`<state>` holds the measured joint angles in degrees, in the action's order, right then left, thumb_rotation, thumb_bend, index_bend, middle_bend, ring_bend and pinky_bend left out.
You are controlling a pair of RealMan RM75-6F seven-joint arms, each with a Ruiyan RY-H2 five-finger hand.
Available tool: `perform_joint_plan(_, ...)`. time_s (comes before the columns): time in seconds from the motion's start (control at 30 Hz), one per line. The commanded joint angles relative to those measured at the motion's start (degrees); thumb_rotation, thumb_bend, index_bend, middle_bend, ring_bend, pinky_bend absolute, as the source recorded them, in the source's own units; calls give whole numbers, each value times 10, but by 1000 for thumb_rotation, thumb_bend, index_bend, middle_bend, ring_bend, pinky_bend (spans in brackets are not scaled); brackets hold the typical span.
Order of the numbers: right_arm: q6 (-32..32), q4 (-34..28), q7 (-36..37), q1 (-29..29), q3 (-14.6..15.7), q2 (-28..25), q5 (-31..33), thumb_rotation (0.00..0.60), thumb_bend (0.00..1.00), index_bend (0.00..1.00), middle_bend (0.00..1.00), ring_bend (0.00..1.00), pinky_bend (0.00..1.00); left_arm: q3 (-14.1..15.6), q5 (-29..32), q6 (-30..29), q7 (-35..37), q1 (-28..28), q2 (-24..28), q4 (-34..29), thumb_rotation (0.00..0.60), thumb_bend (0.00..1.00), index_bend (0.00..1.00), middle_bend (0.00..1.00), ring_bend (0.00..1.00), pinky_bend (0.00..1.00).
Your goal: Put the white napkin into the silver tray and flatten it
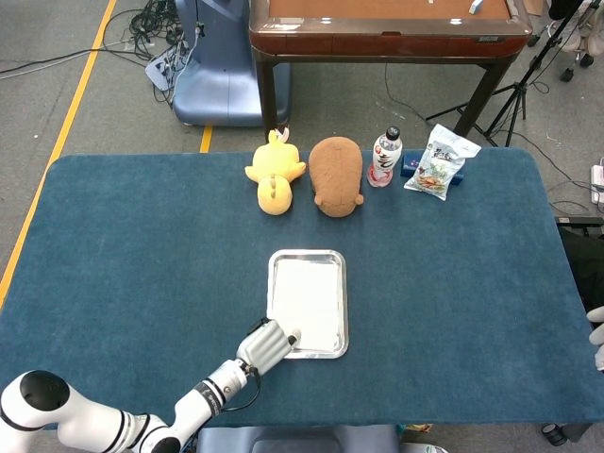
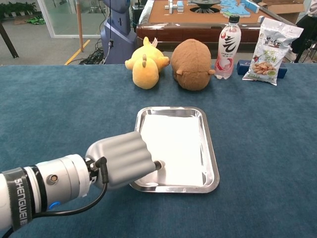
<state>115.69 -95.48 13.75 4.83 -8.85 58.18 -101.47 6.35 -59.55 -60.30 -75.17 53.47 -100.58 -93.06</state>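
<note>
The silver tray [image 1: 343, 311] [image 2: 213, 163] lies at the middle of the blue table. The white napkin [image 1: 307, 302] [image 2: 176, 148] lies flat inside it, within the rim. My left hand [image 1: 267, 343] [image 2: 124, 158] sits at the tray's near-left corner with its fingers curled in. Its thumb tip is on the napkin's near-left corner, which it appears to pinch; the corner itself is hidden under the hand. Only the fingers of my right hand [image 1: 596, 335] show at the far right edge of the head view, off the table, and their pose is unclear.
Along the far edge stand a yellow plush [image 1: 274, 175] [image 2: 146, 63], a brown plush [image 1: 336, 176] [image 2: 192, 64], a drink bottle [image 1: 384, 157] [image 2: 228, 47] and a snack bag [image 1: 439, 162] [image 2: 271, 45]. A wooden table stands behind.
</note>
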Motion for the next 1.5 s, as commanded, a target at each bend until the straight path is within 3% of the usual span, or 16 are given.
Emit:
perform_joint_plan(0.03,0,0,0,0,0,0,-1,600,401,693,556,372,458,-2,2,1,-1,0,-1,2,600,769,169,888,718,794)
perform_joint_plan(0.9,6,0,6,1,0,-1,-4,600,401,692,556,372,458,-11,24,-6,-24,7,-9,-9,600,769,149,888,719,794)
perform_joint_plan(1.5,8,0,6,1,-2,0,-2,600,401,693,556,372,458,-12,8,-33,-11,-1,30,-43,600,770,134,889,720,794)
